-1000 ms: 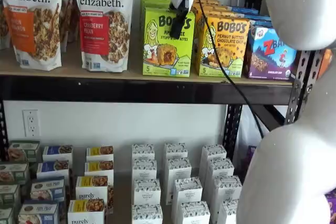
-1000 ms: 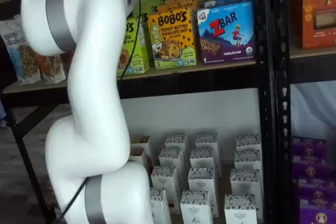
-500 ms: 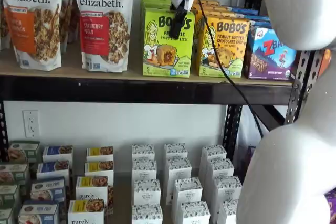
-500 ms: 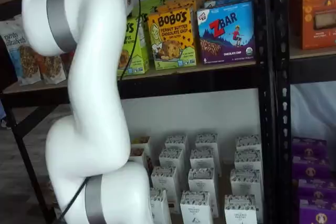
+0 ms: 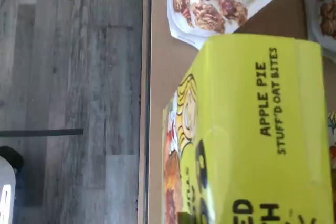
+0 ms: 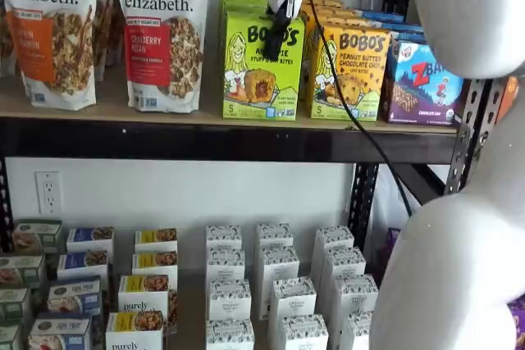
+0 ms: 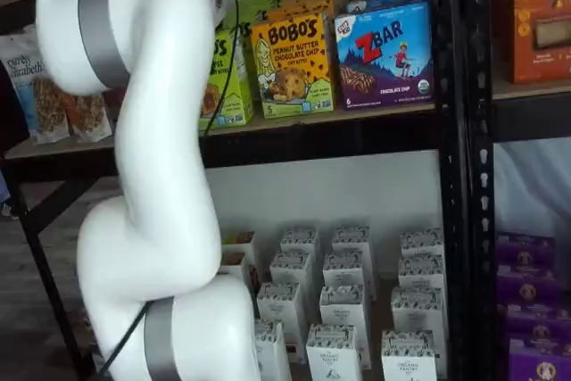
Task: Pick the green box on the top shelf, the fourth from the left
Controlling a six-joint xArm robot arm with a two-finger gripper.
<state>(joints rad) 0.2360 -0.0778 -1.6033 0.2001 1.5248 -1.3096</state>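
The green box (image 6: 261, 67) is a lime-green Bobo's Apple Pie carton. It stands upright at the front of the top shelf (image 6: 205, 141), between a granola bag and the yellow-orange Bobo's box (image 6: 349, 71). My gripper (image 6: 277, 34) hangs from the view's top edge, its black fingers in front of the box's upper front face. No gap shows between them. The wrist view shows the green box (image 5: 252, 129) close up, on the tan board (image 5: 160, 77). In a shelf view the arm hides the gripper, and only part of the green box (image 7: 228, 78) shows.
Purely Elizabeth granola bags (image 6: 162, 34) stand left of the green box, and a blue Zbar box (image 6: 422, 84) stands at the far right. More green boxes queue behind the front one. White cartons (image 6: 275, 284) fill the lower shelf. A black cable (image 6: 353, 120) hangs from the gripper.
The black fingers sit slightly further left against the green box's front than a second ago. The boxes have not moved.
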